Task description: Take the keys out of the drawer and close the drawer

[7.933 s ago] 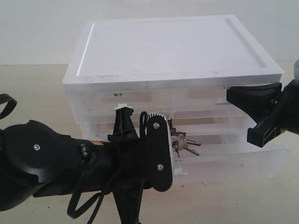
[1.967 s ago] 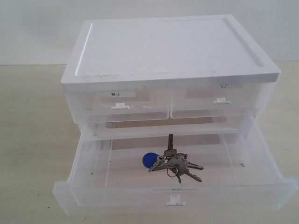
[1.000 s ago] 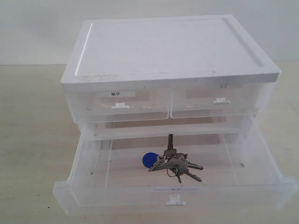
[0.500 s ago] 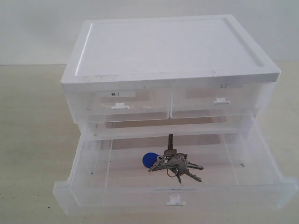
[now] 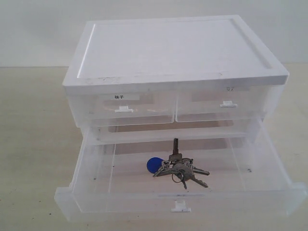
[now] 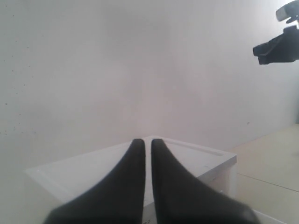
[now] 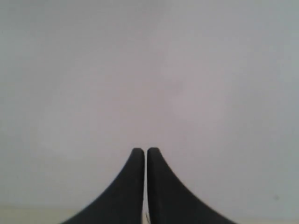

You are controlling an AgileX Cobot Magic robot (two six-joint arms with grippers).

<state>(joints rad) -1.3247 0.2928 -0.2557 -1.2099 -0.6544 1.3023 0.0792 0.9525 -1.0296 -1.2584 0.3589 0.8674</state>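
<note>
Opened the drawer [image 5: 120, 201], then withdrew out of the exterior view.
Leaves the keys [image 5: 179, 167] lying untouched mid-floor inside; holds left jaws and right jaws clenched on nothing; calls next for reaching in.

In the exterior view the labels [image 5: 120, 96] on the two small drawers [image 5: 144, 109] are too small to read, the keys [image 5: 180, 166] overlap so they cannot be counted, and the open drawer [image 5: 120, 202] hides what lies under it. The wrist views cut off the left gripper [image 6: 146, 140] and right gripper [image 7: 142, 149] at their bases. The left one covers part of the unit [image 6: 201, 158], and a dark thing [image 6: 278, 46] runs off the edge, unidentifiable.
</note>
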